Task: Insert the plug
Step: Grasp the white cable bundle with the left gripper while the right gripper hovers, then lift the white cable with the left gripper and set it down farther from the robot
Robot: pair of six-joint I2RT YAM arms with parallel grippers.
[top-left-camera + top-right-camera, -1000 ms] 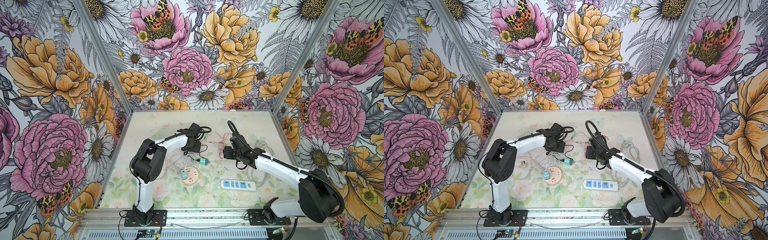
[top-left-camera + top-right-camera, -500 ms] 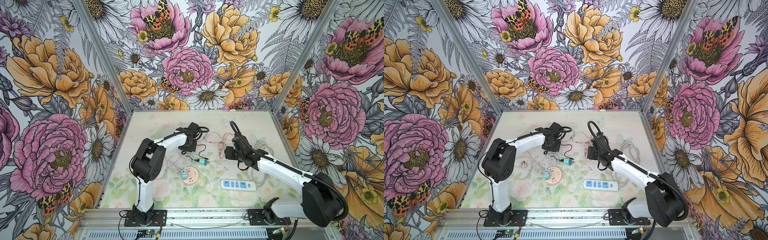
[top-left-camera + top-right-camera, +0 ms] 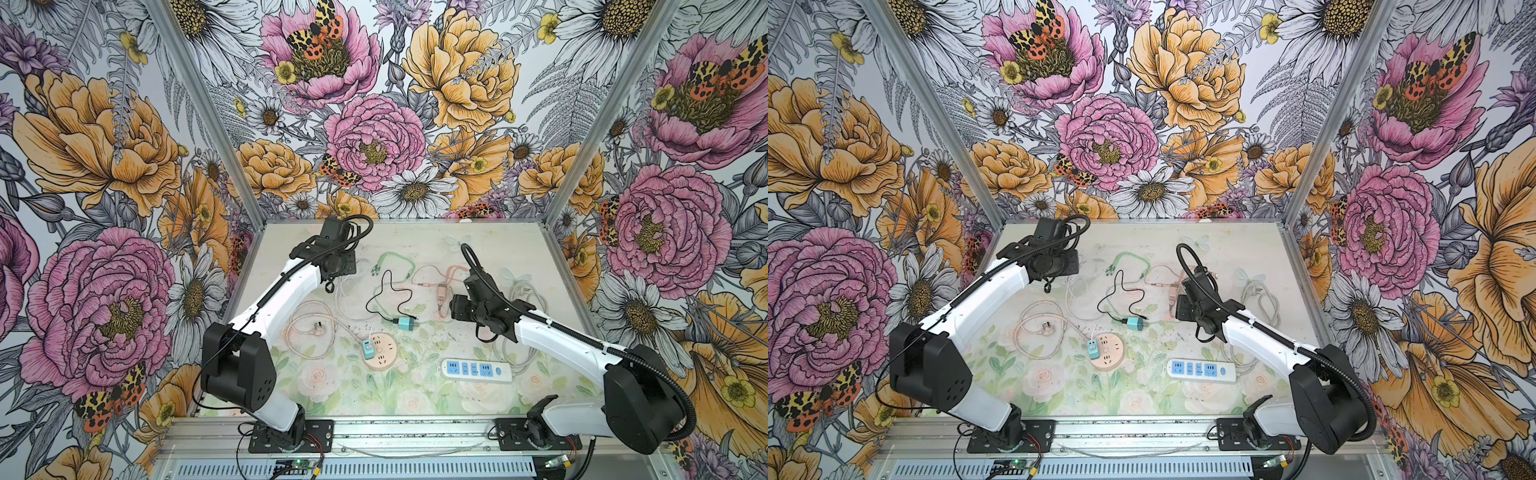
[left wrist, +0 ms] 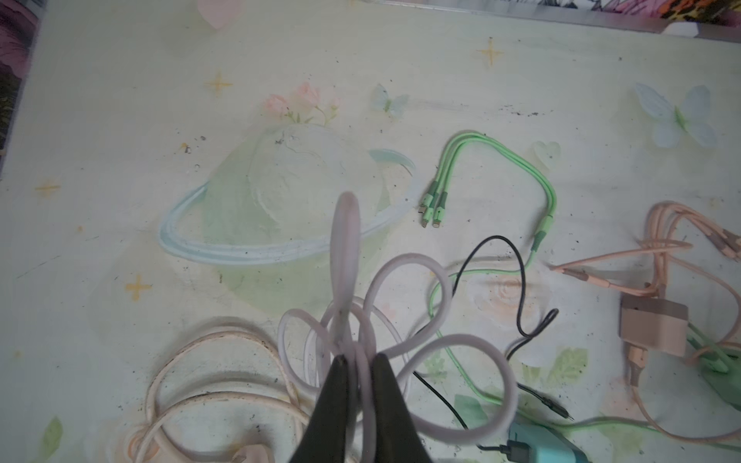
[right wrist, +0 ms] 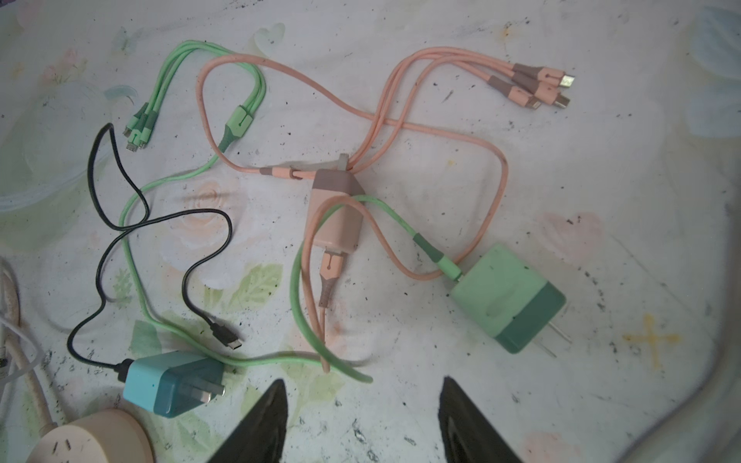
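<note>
Only wrist cam shows left claw pinching cable.

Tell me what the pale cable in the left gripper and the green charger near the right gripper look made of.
The pale cable, pinched in the left gripper, looks like soft rubbery or silicone sheathing with a matt finish; it bends in loose, smooth loops. The green charger looks like hard moulded plastic, matt and scuffed with dark marks. Its two prongs look like bare metal.

Bright even light, soft faint shadows, wrist-view edges bowed — fingers and nearest cable blurred
</note>
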